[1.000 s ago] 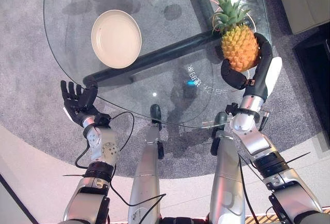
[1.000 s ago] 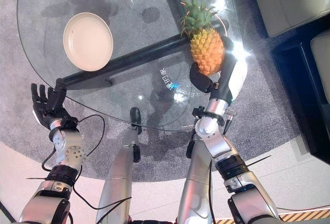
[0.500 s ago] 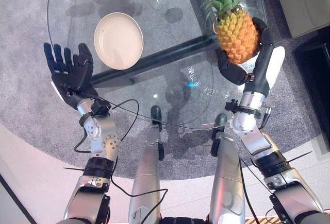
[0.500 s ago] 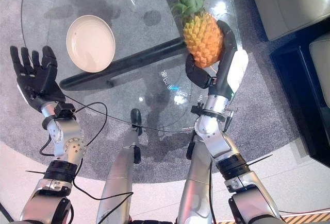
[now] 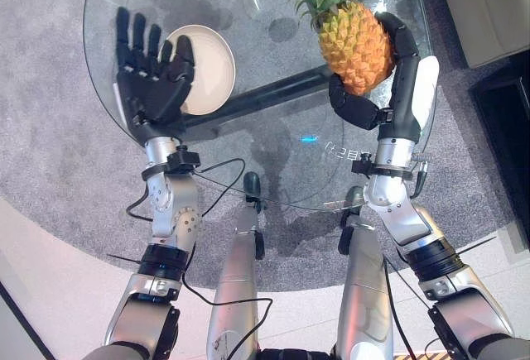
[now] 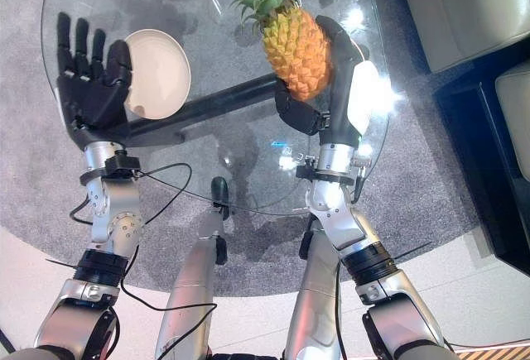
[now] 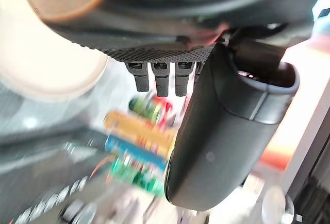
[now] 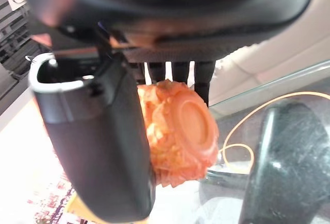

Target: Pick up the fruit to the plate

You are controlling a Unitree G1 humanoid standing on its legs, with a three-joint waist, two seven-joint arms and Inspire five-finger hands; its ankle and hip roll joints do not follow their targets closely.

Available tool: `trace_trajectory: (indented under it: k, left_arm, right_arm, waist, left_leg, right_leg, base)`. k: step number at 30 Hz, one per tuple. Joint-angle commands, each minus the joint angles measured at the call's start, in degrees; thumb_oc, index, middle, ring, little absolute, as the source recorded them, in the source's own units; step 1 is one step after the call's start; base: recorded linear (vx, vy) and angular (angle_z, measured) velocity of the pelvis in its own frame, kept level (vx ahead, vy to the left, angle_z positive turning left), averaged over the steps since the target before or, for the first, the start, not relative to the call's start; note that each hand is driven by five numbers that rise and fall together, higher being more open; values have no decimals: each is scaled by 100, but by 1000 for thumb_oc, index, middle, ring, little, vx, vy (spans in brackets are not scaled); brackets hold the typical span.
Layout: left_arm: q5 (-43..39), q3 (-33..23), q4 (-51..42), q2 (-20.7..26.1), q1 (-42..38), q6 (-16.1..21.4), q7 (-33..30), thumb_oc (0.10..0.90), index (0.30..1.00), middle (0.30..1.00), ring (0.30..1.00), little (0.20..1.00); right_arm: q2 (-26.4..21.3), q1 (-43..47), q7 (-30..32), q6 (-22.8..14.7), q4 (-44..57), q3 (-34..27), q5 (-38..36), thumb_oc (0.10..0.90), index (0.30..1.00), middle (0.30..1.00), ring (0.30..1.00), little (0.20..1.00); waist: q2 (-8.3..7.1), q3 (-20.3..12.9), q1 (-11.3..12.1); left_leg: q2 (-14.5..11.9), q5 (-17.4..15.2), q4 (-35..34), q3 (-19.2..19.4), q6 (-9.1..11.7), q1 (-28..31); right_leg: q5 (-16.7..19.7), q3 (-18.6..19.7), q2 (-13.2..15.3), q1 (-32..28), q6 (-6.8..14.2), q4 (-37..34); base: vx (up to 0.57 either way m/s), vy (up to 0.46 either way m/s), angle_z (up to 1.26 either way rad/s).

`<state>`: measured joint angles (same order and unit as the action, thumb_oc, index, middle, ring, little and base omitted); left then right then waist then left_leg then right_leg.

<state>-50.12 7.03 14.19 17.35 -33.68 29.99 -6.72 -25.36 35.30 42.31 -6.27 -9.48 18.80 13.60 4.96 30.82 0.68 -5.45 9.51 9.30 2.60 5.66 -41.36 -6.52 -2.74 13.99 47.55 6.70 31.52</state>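
Judging by position, the pineapple (image 5: 354,39) is gripped in the right hand (image 5: 364,110)'s curled fingers (image 5: 396,36) above the glass surface (image 5: 273,153), well apart from the plate (image 5: 214,69); carrying and placing remain. The left hand (image 5: 151,74) is held with its fingers spread beside the plate.

A round glass table (image 5: 273,170) stands on a mottled grey carpet (image 5: 50,112), its top clear enough that a dark bar of its base (image 5: 273,95) shows through it. Bright spots of light glint on the glass. Near the robot the carpet ends in a curved edge against a pale floor (image 5: 50,285). At the far right sits a light beige sofa (image 5: 489,0), with dark furniture (image 5: 505,103) just beside it.
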Motion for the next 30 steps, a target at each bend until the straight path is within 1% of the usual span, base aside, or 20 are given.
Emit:
trace_trajectory:
  k: [1, 4, 8, 9, 10, 13, 15, 18, 19, 24, 25, 26, 30]
  left_arm:
    - [-43, -6, -665, 195, -748, 179, 521, 800, 900, 900, 900, 900]
    - [-242, 142, -694, 171, -895, -38, 710, 800, 900, 900, 900, 900]
    - [-417, 278, -673, 112, -989, -297, 882, 800, 900, 900, 900, 900]
    - [-427, 282, -678, 119, -1021, -311, 885, 800, 900, 900, 900, 900]
    - [-463, 329, -682, 101, -1039, -400, 901, 800, 900, 900, 900, 900]
    - [-569, 386, -661, 73, -1113, -518, 991, 800, 900, 900, 900, 900]
    - [-621, 418, -678, 40, -1117, -613, 1038, 800, 900, 900, 900, 900]
    - [-870, 482, -688, 16, -1197, -878, 1259, 800, 900, 900, 900, 900]
    - [-948, 512, -700, 5, -1194, -937, 1323, 800, 900, 900, 900, 900]
    - [-1218, 638, -789, -87, -1246, -1296, 1470, 800, 900, 900, 900, 900]
    - [-1229, 639, -788, -90, -1252, -1304, 1474, 800, 900, 900, 900, 900]
    - [-1351, 662, -795, -116, -1259, -1391, 1517, 800, 900, 900, 900, 900]
    - [-1465, 700, -779, -150, -1284, -1442, 1588, 800, 900, 900, 900, 900]
  right_arm:
    - [52, 855, 38, -751, 1128, -43, 468, 100, 300, 300, 300, 200]
    - [67, 970, -9, -699, 1198, 10, 443, 100, 300, 300, 300, 200]
    - [101, 1012, -65, -687, 1255, 54, 406, 100, 300, 300, 300, 200]
    - [94, 1042, -71, -682, 1262, 55, 401, 100, 300, 300, 300, 200]
    - [90, 1041, -104, -671, 1292, 74, 372, 100, 300, 300, 300, 200]
    - [104, 1106, -184, -678, 1335, 127, 358, 100, 300, 300, 300, 200]
    - [131, 1116, -208, -665, 1340, 163, 374, 100, 300, 300, 300, 200]
    - [122, 1200, -306, -628, 1409, 236, 331, 100, 300, 300, 300, 200]
    - [127, 1185, -335, -631, 1418, 252, 311, 100, 300, 300, 300, 200]
    - [184, 1229, -450, -624, 1451, 362, 327, 100, 300, 300, 300, 200]
    - [187, 1233, -456, -624, 1452, 364, 327, 100, 300, 300, 300, 200]
    - [187, 1263, -489, -613, 1466, 401, 319, 100, 300, 300, 300, 200]
    - [191, 1327, -565, -537, 1497, 476, 290, 100, 300, 300, 300, 200]
  waist:
    - [40, -103, -93]
    - [13, -103, -111]
    - [-7, -103, -147]
    - [-5, -103, -146]
    - [-12, -103, -154]
    - [-11, -103, -163]
    - [-8, -103, -165]
    - [-6, -103, -172]
    - [-6, -103, -178]
    - [-10, -103, -183]
    - [-10, -103, -184]
    - [-9, -103, -184]
    - [-4, -103, -180]
  left_leg:
    - [143, -691, 510, 136, -138, 72]
    - [131, -652, 474, 149, -145, 68]
    - [131, -699, 478, 172, -147, 118]
    - [131, -655, 464, 172, -152, 80]
    - [138, -700, 475, 177, -148, 125]
    - [136, -659, 450, 190, -151, 97]
    - [142, -703, 457, 193, -147, 140]
    - [139, -657, 441, 208, -152, 104]
    - [143, -701, 448, 212, -150, 151]
    - [147, -706, 442, 226, -155, 160]
    - [147, -706, 441, 226, -156, 160]
    - [148, -704, 444, 229, -155, 149]
    - [152, -699, 434, 231, -158, 147]
  right_leg:
    - [544, -329, -73, -416, -39, -955]
    - [615, -330, -86, -419, -35, -1025]
    - [585, -322, -91, -466, -24, -1035]
    - [634, -321, -97, -432, -29, -1060]
    - [594, -325, -86, -476, -20, -1051]
    - [651, -329, -81, -452, -22, -1101]
    - [606, -330, -74, -485, -14, -1080]
    - [659, -333, -71, -451, -16, -1107]
    - [612, -332, -63, -491, -10, -1089]
    - [633, -351, -43, -514, 0, -1128]
    - [633, -350, -43, -513, 1, -1128]
    - [638, -350, -37, -504, 2, -1131]
    - [646, -354, -36, -496, -2, -1143]
  base:
    - [0, 0, 0]
    - [-5, -3, -4]
    - [5, 2, -3]
    - [0, 0, 0]
    - [0, 0, 0]
    - [0, 0, 0]
    - [0, 0, 0]
    - [0, 0, 0]
    - [0, 0, 0]
    - [0, 0, 0]
    - [0, 0, 0]
    - [0, 0, 0]
    - [0, 0, 0]
